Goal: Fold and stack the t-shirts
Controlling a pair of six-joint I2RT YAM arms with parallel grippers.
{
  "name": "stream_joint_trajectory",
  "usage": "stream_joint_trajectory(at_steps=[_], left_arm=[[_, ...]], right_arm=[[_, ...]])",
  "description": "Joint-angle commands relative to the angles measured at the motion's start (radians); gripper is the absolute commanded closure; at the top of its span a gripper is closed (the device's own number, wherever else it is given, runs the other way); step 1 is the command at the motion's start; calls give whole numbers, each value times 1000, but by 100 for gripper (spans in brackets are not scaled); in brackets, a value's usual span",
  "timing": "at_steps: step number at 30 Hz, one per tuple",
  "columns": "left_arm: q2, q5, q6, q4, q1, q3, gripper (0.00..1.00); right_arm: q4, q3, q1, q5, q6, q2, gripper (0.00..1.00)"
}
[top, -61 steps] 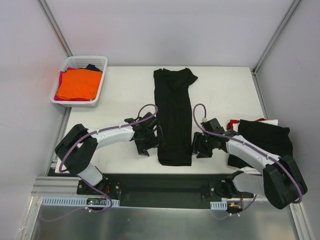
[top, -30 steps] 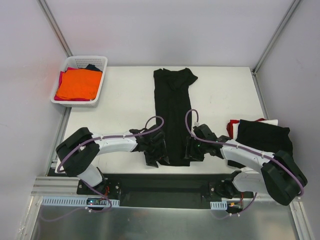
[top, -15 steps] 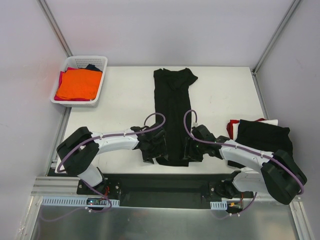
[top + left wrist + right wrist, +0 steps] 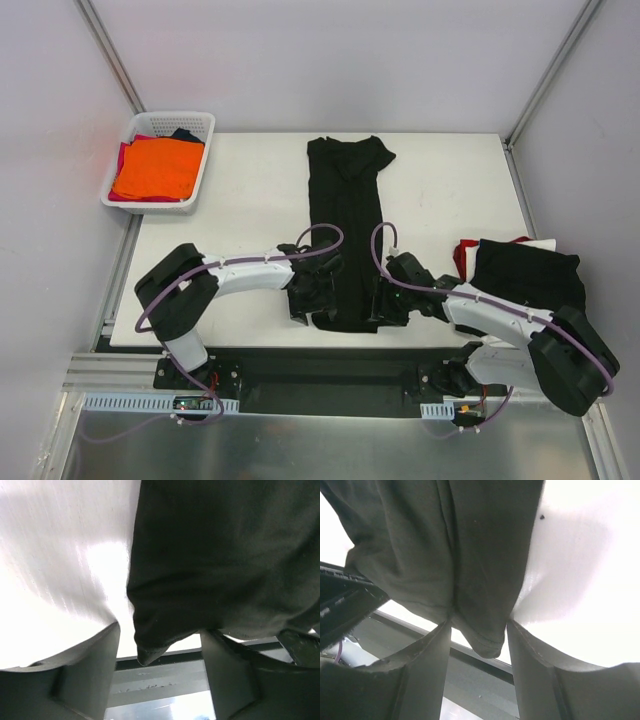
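A black t-shirt [image 4: 345, 225], folded into a long narrow strip, lies down the middle of the table. My left gripper [image 4: 314, 300] is at its near left corner. In the left wrist view that corner [image 4: 150, 650] hangs over the table edge between the open fingers [image 4: 85, 670] of the left gripper [image 4: 160, 630]. My right gripper [image 4: 386, 300] is at the near right corner. In the right wrist view the hem corner [image 4: 482, 640] droops between the spread fingers [image 4: 535, 675] of the right gripper [image 4: 479, 625] and brushes both.
A white lattice basket [image 4: 205, 150] at the far left holds an orange shirt [image 4: 157, 167] on top of others. A pile with a black folded shirt [image 4: 525, 275] over red and white cloth lies at the right edge. A dark rail [image 4: 330, 370] runs below the table's near edge.
Both grippers have moved slightly toward the table's near edge. The left arm has slid further right. The shirt's near edge has bunched slightly.
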Motion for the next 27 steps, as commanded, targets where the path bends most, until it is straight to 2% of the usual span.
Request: stream_joint_trajectory(at_steps=[1,4,5,6,8,13,17,27], left_arm=[[59,-66,24,44,15,48,58],[54,-60,13,45,15,45,79],[51,-61,12,45,15,41,80],[48,-61,7,44,15,35,82],[34,-64,1,45,14,10,83],[-13,-69,-24,48,-3,-45,89],[-38,-63,-36,47,-19,-48,100],[-78,-66,-19,7,-29,92,100]], right_arm=[[-97,-39,5,58,-9,-29,48],[-99,-45,7,62,-6,-40,54],[-97,-46,8,60,-6,-40,68],[-94,-51,7,60,-3,-37,76],[-82,-57,8,60,-1,-27,86],[-45,-54,14,51,8,0,91],[-51,-22,24,52,8,10,94],[-204,162,31,91,-19,-43,97]])
